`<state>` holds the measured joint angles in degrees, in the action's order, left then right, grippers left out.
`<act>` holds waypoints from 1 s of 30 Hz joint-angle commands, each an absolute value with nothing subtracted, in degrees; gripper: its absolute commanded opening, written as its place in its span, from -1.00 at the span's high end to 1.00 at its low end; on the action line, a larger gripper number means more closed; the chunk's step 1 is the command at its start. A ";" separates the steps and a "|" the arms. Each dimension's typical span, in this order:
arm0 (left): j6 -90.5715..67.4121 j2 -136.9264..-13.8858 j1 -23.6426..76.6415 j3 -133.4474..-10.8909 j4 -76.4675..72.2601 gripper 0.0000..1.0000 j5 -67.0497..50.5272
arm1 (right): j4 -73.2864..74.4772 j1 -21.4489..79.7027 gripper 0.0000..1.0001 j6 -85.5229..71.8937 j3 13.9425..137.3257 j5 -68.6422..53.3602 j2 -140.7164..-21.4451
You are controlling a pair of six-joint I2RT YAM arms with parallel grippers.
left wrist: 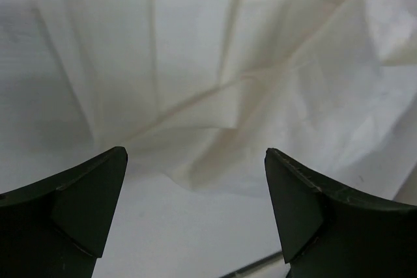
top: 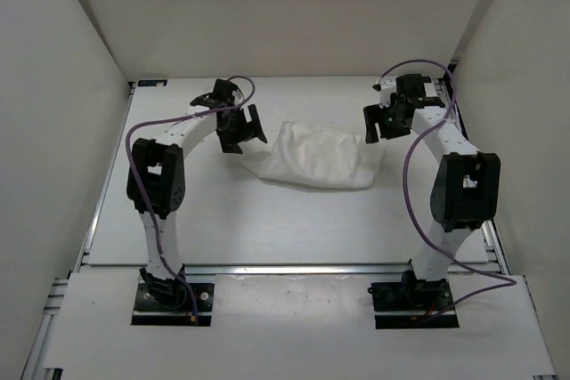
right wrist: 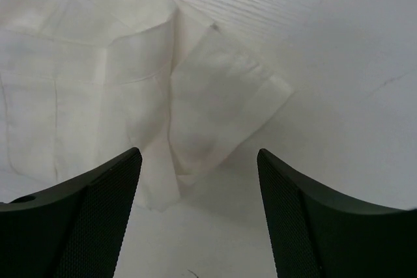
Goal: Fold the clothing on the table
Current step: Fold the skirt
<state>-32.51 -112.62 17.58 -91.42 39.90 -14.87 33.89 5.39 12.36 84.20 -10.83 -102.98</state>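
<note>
Top external, clothing (top: 322,157) (wrinkled), on table (top: 267,229)

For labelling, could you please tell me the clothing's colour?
The clothing is white, clearest in left wrist view.

The table (top: 267,229) lies open on the near side of the clothing (top: 321,159), while walls (top: 53,131) hem both sides.
</note>
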 commanded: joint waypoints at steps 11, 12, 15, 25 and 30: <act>-25.77 -102.65 20.38 -95.52 42.00 -0.97 -6.79 | 40.52 -2.56 -0.30 14.85 84.28 -19.08 -98.34; -24.62 -104.48 22.91 -98.76 42.53 -0.98 -5.55 | 40.52 -0.29 -0.31 15.46 84.98 -18.20 -98.44; -16.47 -110.45 27.15 -104.40 45.95 -0.97 -1.95 | 38.07 6.13 -0.39 20.11 83.86 -12.75 -100.10; -12.04 -115.66 25.14 -98.08 46.58 -0.98 -0.71 | 30.68 6.85 -0.50 21.44 75.60 -28.21 -102.31; -12.22 -118.65 23.03 -99.22 45.17 -0.97 -2.28 | 25.32 8.09 -0.57 20.66 72.78 -28.21 -103.79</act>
